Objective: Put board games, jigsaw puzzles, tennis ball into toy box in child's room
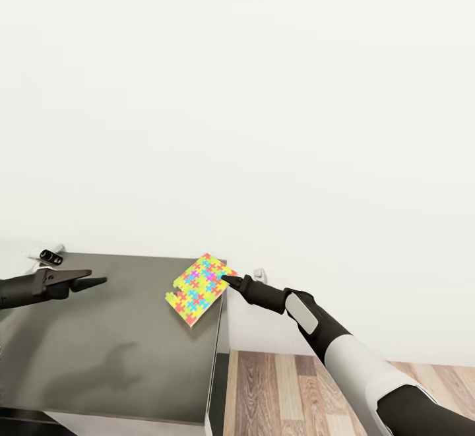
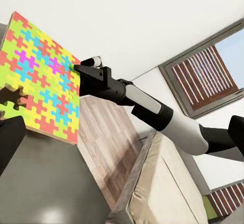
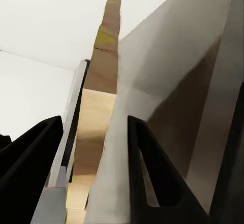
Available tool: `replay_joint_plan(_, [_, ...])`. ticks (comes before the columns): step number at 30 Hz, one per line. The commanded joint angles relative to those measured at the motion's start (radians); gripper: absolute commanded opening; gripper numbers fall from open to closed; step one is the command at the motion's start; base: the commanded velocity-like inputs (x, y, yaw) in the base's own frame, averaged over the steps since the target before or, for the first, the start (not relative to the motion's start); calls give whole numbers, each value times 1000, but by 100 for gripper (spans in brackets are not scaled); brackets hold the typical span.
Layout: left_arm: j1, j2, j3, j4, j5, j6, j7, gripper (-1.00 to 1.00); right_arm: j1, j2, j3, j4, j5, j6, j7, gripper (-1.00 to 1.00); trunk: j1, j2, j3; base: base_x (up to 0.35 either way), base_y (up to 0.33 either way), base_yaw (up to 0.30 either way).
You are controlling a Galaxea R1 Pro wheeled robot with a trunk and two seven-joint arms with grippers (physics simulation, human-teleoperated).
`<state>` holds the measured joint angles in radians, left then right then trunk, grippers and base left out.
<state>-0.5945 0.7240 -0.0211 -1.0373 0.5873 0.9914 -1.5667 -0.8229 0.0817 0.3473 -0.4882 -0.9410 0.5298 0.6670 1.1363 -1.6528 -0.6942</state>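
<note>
While one jigsaw puzzle (image 1: 200, 289) is held tilted above the far right corner of a dark grey worktop (image 1: 112, 350), no toy box can be seen, so most of the task is judged to remain. Its right edge is pinched by the right claw (image 1: 227, 280), the right arm being stretched forward from the lower right. To the left, the left claw (image 1: 92, 282) is held level over the worktop, open and empty. A bed (image 2: 168, 183) is seen below.
</note>
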Motion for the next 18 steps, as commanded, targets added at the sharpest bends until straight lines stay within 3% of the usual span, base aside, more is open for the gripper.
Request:
replay_joint_plan(1, [-1,1,-3,0,1,12,-4,100,-1,0,2,0,-7,5,-1,-100,-4,7,2,0,0,0])
replay_joint_plan(18, [-1,2,2,0,3,45,-4,100,-1,0,-1,2,-9,6,-1,-100,-69,126,56,-4,0,0])
